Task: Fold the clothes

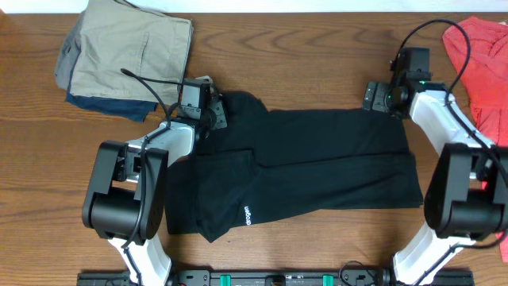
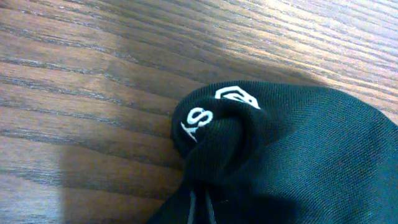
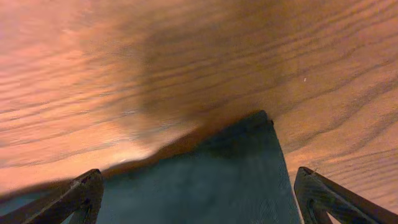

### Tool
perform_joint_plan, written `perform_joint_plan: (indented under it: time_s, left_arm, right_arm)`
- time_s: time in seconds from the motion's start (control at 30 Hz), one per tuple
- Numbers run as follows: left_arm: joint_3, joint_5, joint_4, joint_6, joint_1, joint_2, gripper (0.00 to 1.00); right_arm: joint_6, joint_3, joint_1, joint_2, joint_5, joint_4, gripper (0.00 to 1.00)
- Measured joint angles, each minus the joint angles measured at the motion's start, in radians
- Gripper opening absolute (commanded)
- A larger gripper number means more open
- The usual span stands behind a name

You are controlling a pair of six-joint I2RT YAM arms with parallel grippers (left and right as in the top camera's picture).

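The black T-shirt (image 1: 317, 167) lies at the centre of the wooden table (image 1: 317, 56), partly folded, with its long axis running left to right. The white lettering (image 1: 246, 216) sits at the near-left. The left gripper (image 1: 213, 111) is clamped on bunched fabric at the far-left corner. The right gripper (image 1: 373, 97) has its jaws spread, with the far-right corner (image 3: 249, 155) lying between its fingers (image 3: 81, 193). A stack of folded garments (image 1: 127, 56) lies far-left. A red garment (image 1: 484, 63) lies far-right.

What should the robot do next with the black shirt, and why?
Probably lower and close the right pincer on the black T-shirt: it hangs open over one corner, while the left pincer pinches bunched fabric at the other end, so both could then fold it.
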Motion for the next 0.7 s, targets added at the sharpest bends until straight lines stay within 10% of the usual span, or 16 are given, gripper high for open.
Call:
perform_joint_plan:
  time_s: [0.7]
  left_arm:
    - [0.001,0.000,-0.002,0.000,0.000,0.000,0.06]
  right_arm:
    - [-0.018,0.000,-0.050,0.130,-0.001,0.162,0.77]
